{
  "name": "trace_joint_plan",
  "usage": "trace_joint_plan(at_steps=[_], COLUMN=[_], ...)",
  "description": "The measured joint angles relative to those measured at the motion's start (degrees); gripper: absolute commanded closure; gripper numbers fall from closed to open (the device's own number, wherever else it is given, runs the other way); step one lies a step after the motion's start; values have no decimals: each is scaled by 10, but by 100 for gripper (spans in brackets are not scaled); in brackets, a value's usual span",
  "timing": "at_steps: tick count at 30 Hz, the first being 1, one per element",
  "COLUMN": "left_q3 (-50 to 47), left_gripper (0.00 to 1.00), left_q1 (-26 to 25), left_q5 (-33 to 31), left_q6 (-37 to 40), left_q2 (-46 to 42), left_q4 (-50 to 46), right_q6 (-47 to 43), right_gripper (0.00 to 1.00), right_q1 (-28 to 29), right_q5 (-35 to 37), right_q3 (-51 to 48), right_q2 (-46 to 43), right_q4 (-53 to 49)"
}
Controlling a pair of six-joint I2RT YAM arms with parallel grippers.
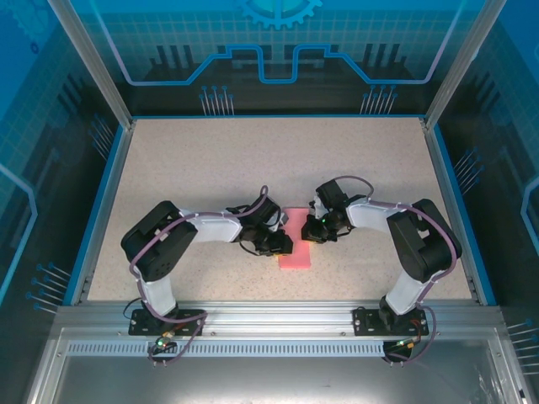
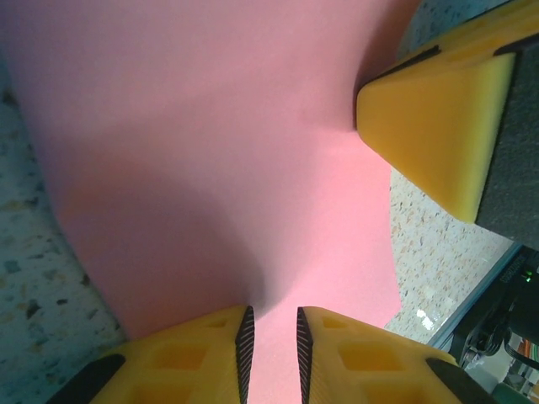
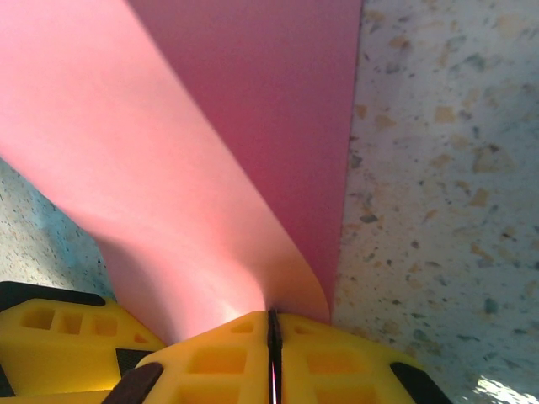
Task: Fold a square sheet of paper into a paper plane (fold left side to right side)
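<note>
Pink-red, thin and limp: the square sheet of paper [image 1: 295, 257] lies mid-table, one side curling upward. The left gripper [image 2: 271, 316] sits at its 9 o'clock, jaws narrowly parted over the paper. The right gripper [image 3: 271, 318] at 2 o'clock is clamped on the edge. Judged light and crease-prone, so pinch edges only.

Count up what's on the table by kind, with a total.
pink paper sheet: 1
grippers: 2 (left gripper, right gripper)
Total: 3
</note>
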Motion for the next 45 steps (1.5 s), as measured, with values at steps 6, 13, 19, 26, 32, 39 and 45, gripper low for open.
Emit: trace_joint_plan(at_steps=[6,13,19,26,32,39,45], left_q3=[-30,-66,-84,-93,-121,-76,-9], left_gripper=[76,75,75,74,71,71,73], left_q1=[-10,-28,-49,-67,-54,20,20], left_q5=[-1,-5,-5,-4,-3,-1,5], left_q6=[0,1,1,0,-8,-12,-11], left_q2=[-19,-50,-66,-76,-145,-150,-52], left_q4=[21,25,25,21,6,7,19], right_q6=[0,0,0,0,0,0,0], right_gripper=[90,90,90,90,90,90,90], right_q1=[0,0,0,0,0,0,0], right_q5=[-2,-7,-9,-9,-10,-11,-11], right_q3=[2,8,9,10,10,10,9], right_q2=[3,7,10,10,10,10,8], right_q4=[-3,-9,-10,-11,-11,-10,-10])
